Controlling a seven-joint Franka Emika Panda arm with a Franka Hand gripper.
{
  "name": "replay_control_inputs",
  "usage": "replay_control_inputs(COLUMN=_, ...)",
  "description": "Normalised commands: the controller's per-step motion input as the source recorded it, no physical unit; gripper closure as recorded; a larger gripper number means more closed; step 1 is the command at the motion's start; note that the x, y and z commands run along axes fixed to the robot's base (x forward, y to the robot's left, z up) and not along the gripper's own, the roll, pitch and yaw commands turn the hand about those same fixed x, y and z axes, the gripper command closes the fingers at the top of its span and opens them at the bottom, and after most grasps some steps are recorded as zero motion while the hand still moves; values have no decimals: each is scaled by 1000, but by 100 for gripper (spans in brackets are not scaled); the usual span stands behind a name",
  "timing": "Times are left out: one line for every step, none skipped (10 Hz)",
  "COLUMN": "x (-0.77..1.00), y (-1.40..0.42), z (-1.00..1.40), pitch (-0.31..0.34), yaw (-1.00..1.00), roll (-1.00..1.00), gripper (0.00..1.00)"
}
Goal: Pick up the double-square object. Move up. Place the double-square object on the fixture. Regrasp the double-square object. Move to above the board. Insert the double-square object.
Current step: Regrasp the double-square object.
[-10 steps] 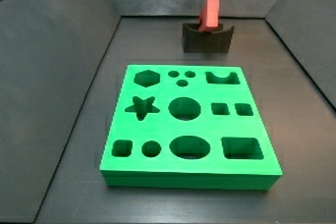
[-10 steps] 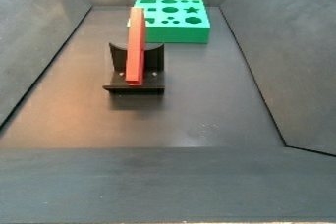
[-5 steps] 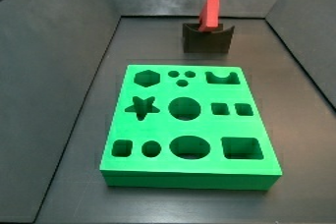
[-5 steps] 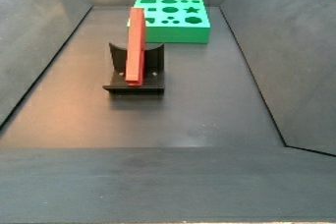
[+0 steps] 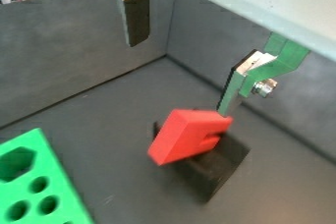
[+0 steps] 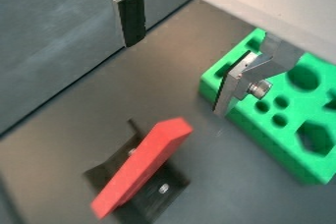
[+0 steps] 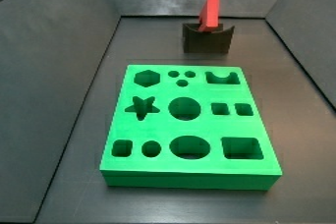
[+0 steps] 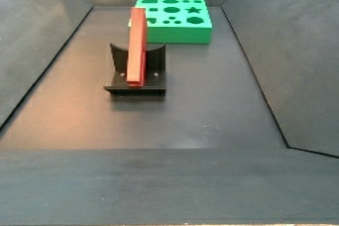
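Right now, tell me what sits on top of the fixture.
The red double-square object rests in the fixture's notch, leaning up out of it. Its lower end is visible at the fixture's open front. The gripper hovers above, open and empty, touching nothing.

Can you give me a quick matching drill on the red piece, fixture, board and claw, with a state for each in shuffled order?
Things:
1. double-square object
2. fixture
3. board
4. claw

States:
A. green, every cut-out unfilled
B. open, above the red piece, holding nothing, seen only in the wrist views
C. dark, carrying the red piece in its notch
D. red, resting tilted on the dark block

Pairs: 1-D, 2-C, 3-A, 4-B
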Motion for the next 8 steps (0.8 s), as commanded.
replay_control_inputs(x=16, y=-21, z=3, pitch=24, yaw=36, roll=1000, gripper=0)
replay_control_inputs(x=29, y=-25, z=-1, pitch=35, yaw=39, roll=1000, gripper=0)
replay_control_inputs(x=39, y=-26, z=-1, pitch=41, yaw=41, roll=1000, gripper=0)
replay_control_inputs(x=56, y=-27, z=-3, pitch=58, yaw=48, roll=1000, gripper=0)
replay_control_inputs(x=66, y=-32, z=-5, pitch=68, yaw=51, roll=1000, gripper=0)
replay_control_inputs(x=79, y=-36, z=-2, pitch=94, yaw=61, roll=1000, gripper=0)
replay_control_inputs(x=86, y=-40, z=1, pitch=117, yaw=74, roll=1000, gripper=0)
replay_control_inputs(x=98, y=-43, z=-4, pitch=152, yaw=98, roll=1000, gripper=0)
